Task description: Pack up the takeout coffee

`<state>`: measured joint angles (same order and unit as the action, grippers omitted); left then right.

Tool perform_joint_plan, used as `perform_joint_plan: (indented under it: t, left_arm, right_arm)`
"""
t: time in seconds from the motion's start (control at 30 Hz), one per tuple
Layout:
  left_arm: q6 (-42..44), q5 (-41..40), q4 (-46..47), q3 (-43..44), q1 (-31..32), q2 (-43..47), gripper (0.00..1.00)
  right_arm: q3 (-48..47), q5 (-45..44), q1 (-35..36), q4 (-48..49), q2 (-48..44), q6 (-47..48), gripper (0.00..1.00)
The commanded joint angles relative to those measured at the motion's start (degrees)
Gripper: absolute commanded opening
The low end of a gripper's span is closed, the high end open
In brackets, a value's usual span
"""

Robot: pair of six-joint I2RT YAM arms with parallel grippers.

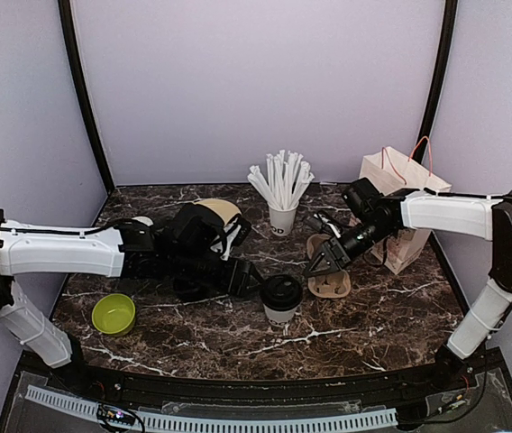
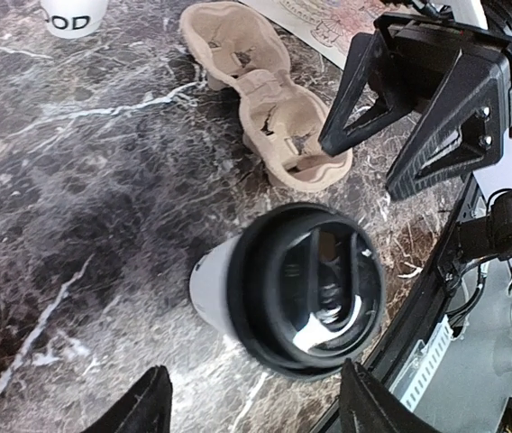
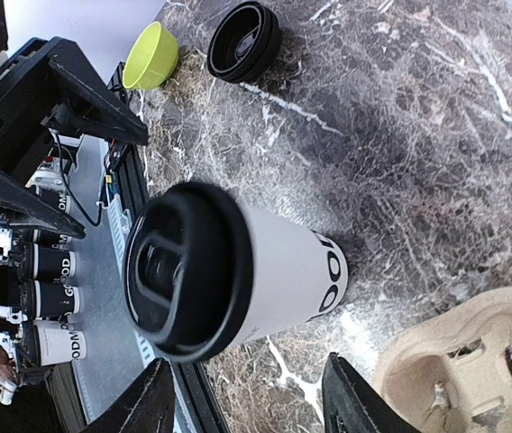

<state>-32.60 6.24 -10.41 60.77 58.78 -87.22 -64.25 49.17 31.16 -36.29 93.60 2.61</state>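
One takeout coffee [image 1: 281, 298], a white cup with black lettering and a black lid, stands upright at the table's middle front. It also shows in the left wrist view [image 2: 306, 289] and the right wrist view [image 3: 274, 271]. My left gripper [image 1: 254, 280] is open just left of the cup, its jaws [image 2: 254, 406] short of it and empty. My right gripper [image 1: 319, 266] is open just right of the cup, above a tan cardboard cup carrier [image 1: 333, 284], and its jaws [image 3: 247, 397] are empty. Neither gripper touches the cup.
A second round black lid [image 3: 242, 41] lies under the left arm; whether a cup is below it is unclear. A green bowl [image 1: 114, 313] sits front left. A straw cup [image 1: 283, 216] stands at the back, and a white paper bag [image 1: 400, 207] back right.
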Motion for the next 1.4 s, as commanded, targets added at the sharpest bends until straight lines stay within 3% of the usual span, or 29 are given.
perform_joint_plan:
  t: [0.0,0.27,0.6,0.9,1.37]
  left_arm:
    - [-3.3,-2.4,-3.8,-2.6,-0.1,5.5,0.65]
    - [-2.3,3.5,4.5,-1.9,-4.9,3.3,0.63]
    - [-4.9,10.0,9.2,-0.4,-5.3,-3.0,0.48]
    - [-7.1,12.1,13.6,-3.7,-5.3,-2.9,0.48]
    - [-6.1,15.8,15.4,-1.7,-5.2,-8.1,0.48]
  right_arm:
    - [-2.7,-0.7,-0.2,-1.0,1.0,1.3,0.55]
    - [3.0,-0.3,-0.2,0.9,-4.4,0.4,0.69]
    - [6.1,3.3,-0.1,5.6,-3.7,-1.8,0.49]
    - [3.3,5.5,-0.1,6.4,1.0,-2.6,0.47]
    - [1.8,6.3,-0.1,6.4,3.0,-2.6,0.48]
